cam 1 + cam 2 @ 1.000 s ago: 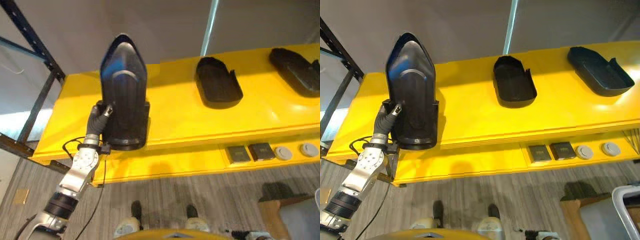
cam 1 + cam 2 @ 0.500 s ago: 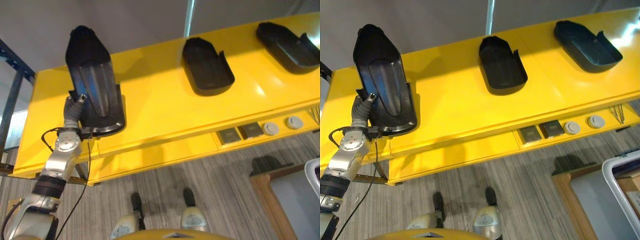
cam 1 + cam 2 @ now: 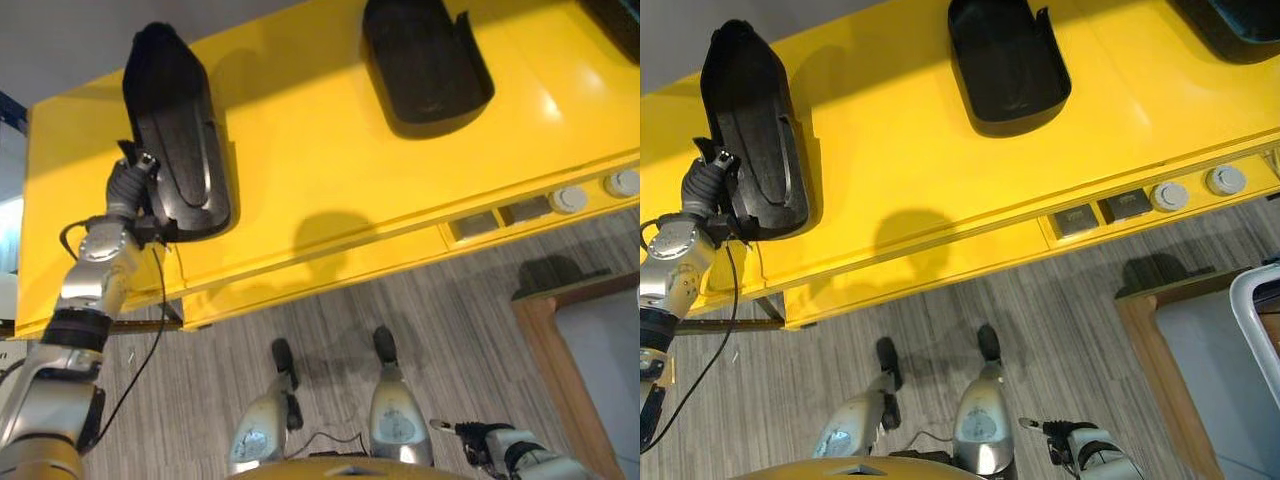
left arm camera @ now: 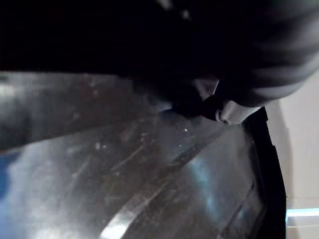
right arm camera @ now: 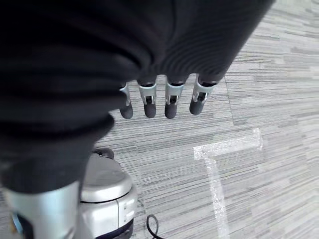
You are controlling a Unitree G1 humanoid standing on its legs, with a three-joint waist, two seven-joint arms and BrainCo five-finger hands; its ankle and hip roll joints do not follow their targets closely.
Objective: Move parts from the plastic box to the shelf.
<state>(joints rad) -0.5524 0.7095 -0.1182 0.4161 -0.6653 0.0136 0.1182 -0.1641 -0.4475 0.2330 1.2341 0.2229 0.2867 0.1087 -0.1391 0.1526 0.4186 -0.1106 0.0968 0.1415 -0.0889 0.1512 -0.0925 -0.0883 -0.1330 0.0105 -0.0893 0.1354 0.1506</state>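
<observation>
Black part (image 3: 175, 140) now lower on yellow shelf (image 3: 330, 170), left robot hand (image 3: 133, 185) clamped on it.

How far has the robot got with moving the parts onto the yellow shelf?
One black part already lies on the yellow shelf, another at the far right edge. The left hand grips a third part over the shelf's left end, not yet released. The right hand hangs open, holding nothing.
</observation>
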